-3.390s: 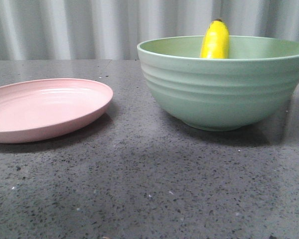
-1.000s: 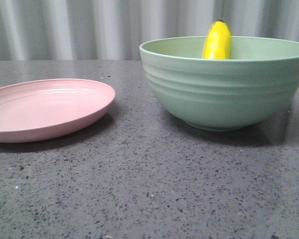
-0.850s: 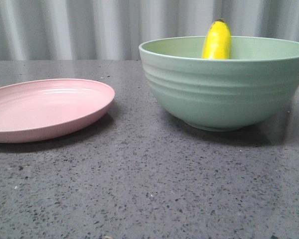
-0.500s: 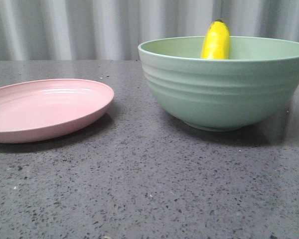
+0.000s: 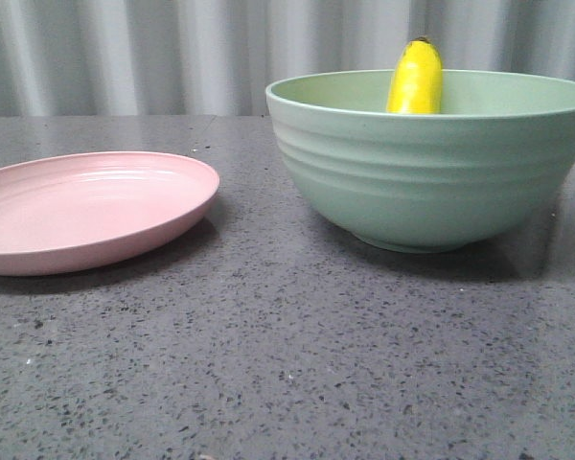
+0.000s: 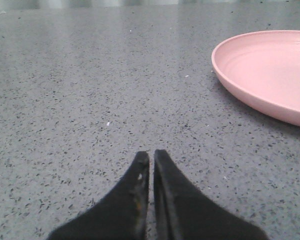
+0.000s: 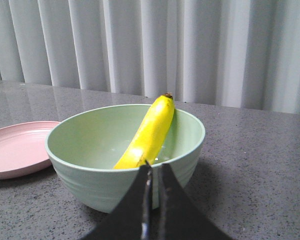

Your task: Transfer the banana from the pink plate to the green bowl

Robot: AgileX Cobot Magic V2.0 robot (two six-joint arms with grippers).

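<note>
The yellow banana (image 5: 415, 79) leans inside the green bowl (image 5: 431, 177), its dark tip poking above the far rim; the right wrist view shows the banana (image 7: 149, 134) resting against the inner wall of the bowl (image 7: 90, 180). The pink plate (image 5: 86, 206) lies bare to the left of the bowl, and its rim (image 6: 262, 95) shows in the left wrist view. My left gripper (image 6: 151, 156) is shut over bare table, well apart from the plate. My right gripper (image 7: 154, 167) is shut, holding nothing, in front of the bowl's near wall.
The dark speckled stone table (image 5: 287, 364) stretches out in front of both dishes. A pale pleated curtain (image 5: 172, 48) closes off the back. Neither arm appears in the front view.
Nothing has moved apart from a slight wobble of the picture. The banana stays in the bowl and the plate stays bare.
</note>
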